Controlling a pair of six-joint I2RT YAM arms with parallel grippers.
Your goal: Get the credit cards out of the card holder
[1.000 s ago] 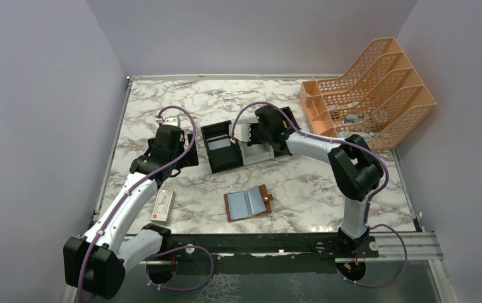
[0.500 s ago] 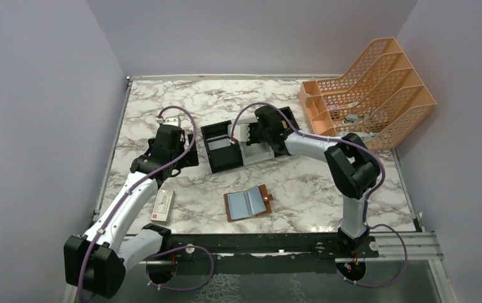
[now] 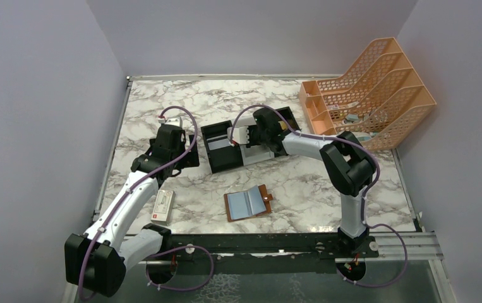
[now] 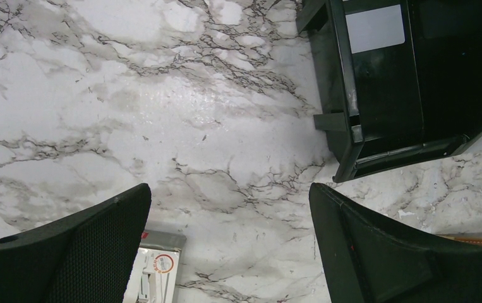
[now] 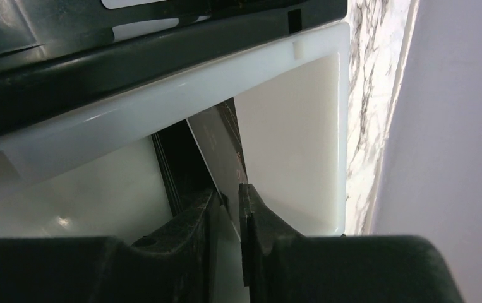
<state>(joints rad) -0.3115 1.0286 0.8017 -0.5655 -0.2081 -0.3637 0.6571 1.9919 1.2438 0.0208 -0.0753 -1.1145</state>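
Right claw, jaws barely parted around an upright card, grip unclear, tray beneath: it should open wider before lifting straight up, lest the card drag.

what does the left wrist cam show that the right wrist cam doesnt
Only left wrist: the wide-open left gripper, a pale rectangular card lying in a black compartment of the black-and-white plastic tray, and the end of a long white box with a red mark. Only right wrist: the right gripper, its jaws close on either side of a thin glossy card in the tray's white compartment, and a lilac wall. Both: that tray and the white marble table.
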